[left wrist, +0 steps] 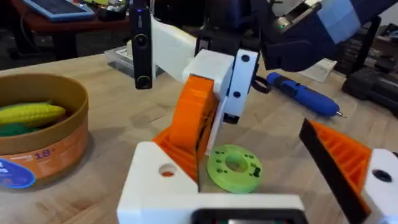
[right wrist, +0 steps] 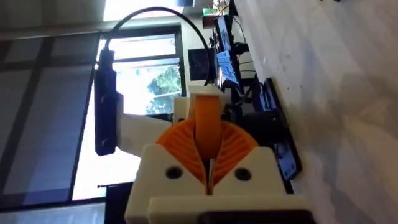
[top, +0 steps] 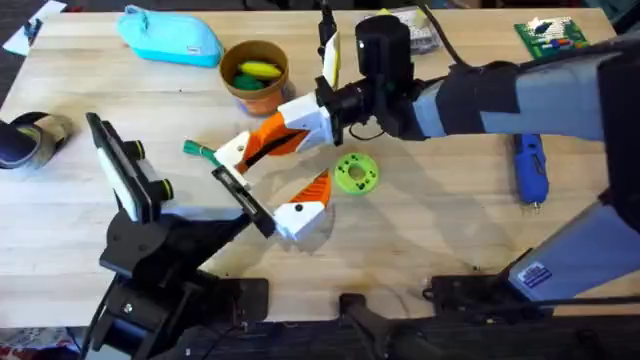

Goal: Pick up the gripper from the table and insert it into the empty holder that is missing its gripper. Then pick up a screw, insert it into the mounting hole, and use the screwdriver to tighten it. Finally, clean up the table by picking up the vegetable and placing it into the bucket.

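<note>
Reaching in from the right side of the table, the right claw [right wrist: 208,140] is closed on the gripper [right wrist: 207,109]: the wrist view shows the piece's orange half pinched between the two orange ribbed pads, with the left claw's white finger holder just past the fingertips. From overhead this claw [top: 285,128] sits near the middle of the table, just below the bucket [top: 255,78] and up and left of a green disc [top: 355,172]. The left claw [top: 268,180] is spread wide, one finger holder at the right claw's tip and the other finger well apart. Its own wrist view shows the right claw holding the orange piece at the left-hand finger's holder, with the green disc [left wrist: 233,167] lying flat on the wood just beyond. Whether the held piece touches either left finger cannot be told. The bucket holds a yellow corn cob [top: 258,69] and something green. A green vegetable [top: 200,150] lies on the table just left of the left claw's white finger holder. The screwdriver [top: 530,170] lies well apart on the right side, untouched. A light-blue pouch [top: 170,35] rests at the far left, beside the bucket.
</note>
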Robot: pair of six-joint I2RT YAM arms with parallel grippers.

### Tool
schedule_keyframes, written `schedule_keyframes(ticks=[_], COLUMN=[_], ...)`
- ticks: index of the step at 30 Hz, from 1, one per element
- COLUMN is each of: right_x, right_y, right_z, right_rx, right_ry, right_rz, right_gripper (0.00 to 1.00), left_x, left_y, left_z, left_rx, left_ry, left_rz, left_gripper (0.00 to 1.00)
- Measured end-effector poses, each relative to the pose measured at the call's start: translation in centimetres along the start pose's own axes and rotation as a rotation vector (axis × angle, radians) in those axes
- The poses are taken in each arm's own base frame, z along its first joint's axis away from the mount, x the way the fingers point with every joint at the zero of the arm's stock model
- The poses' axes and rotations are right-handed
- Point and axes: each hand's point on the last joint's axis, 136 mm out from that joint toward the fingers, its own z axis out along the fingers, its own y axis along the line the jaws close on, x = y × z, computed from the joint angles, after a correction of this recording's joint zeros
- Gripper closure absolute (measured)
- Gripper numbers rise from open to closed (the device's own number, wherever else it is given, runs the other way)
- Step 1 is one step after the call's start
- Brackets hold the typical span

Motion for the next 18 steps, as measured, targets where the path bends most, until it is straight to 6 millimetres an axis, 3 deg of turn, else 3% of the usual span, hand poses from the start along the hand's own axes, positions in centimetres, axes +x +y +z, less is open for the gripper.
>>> schedule_keyframes(ticks=[18], right_x=[0.02], right_y=[0.18], right_z=[0.27], right_rx=[-0.001], right_ry=[0.006], right_rz=[-0.005], right_gripper=[0.991], left_x=[-0.04], left_y=[0.20], left_z=[0.00], left_rx=[-0.012], left_ry=[-0.002], left_rz=[0.000], left_gripper=[0.010])
